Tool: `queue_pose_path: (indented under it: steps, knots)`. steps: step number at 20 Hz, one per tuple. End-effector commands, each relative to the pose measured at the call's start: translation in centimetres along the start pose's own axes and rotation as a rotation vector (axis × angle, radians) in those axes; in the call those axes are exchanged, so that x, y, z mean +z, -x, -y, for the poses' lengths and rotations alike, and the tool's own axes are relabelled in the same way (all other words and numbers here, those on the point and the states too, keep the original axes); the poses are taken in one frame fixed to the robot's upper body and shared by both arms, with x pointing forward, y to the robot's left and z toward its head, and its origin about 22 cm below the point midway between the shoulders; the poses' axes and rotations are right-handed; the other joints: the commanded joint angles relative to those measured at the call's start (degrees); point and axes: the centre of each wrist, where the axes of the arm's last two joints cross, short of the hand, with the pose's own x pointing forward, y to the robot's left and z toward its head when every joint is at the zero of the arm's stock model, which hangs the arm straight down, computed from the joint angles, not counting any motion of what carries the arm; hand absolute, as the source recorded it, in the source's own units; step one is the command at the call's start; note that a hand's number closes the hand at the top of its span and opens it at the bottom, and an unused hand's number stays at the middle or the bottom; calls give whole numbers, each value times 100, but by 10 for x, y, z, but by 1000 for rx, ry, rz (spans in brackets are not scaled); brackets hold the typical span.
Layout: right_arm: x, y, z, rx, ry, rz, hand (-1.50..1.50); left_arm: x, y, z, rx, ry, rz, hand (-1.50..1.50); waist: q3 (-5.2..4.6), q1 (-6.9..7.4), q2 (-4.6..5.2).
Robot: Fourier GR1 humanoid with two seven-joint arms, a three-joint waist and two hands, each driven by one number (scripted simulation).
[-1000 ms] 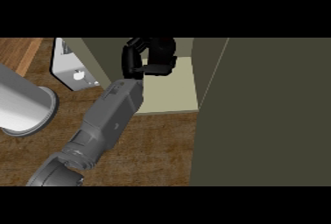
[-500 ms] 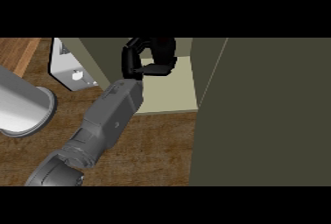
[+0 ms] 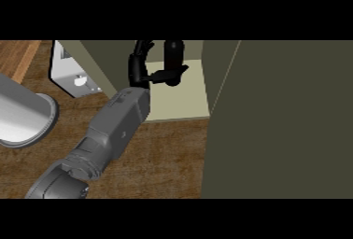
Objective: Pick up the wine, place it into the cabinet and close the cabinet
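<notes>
My left hand [image 3: 172,63] is inside the open cabinet [image 3: 180,95], above its pale shelf floor. The grey forearm [image 3: 117,126] runs up to it from the lower left. Thumb and fingers [image 3: 140,60] stand apart in a loose curve, and the pale shelf shows through the gap between them. I see the dark wine bottle between the thumb and fingers. The wine bottle can be made out in this view; the picture's upper edge partly hides it. The cabinet door [image 3: 283,121] stands open at the right as a large dark olive panel.
A tall light-grey cylinder [image 3: 21,112] stands on the wooden counter [image 3: 158,158] at the left edge. A white fitting with a round hole [image 3: 74,74] sits beside the cabinet's left wall [image 3: 107,63].
The hand has shifted slightly back toward the cabinet's opening and its fingers have spread apart from the thumb. The forearm has barely moved.
</notes>
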Motion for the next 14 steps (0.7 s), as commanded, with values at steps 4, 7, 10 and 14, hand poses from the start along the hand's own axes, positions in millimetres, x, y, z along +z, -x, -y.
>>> queue_pose_path:
  steps: [4,7,10,14]
  knots:
    - [11,-14,-2,-23,-21,39,-150,18,27,-17,-89,-7,-13,-150,-19,-46,44]
    - [4,-14,4,10,-18,29,-150,23,32,-18,-88,-25,-19,-150,-20,-60,66]
    - [2,-10,-1,-30,-2,43,-150,3,19,-31,-68,-48,-3,-150,-19,-37,57]
    - [0,-6,4,-24,-23,42,-150,10,30,-41,-36,-51,27,-150,-16,-19,62]
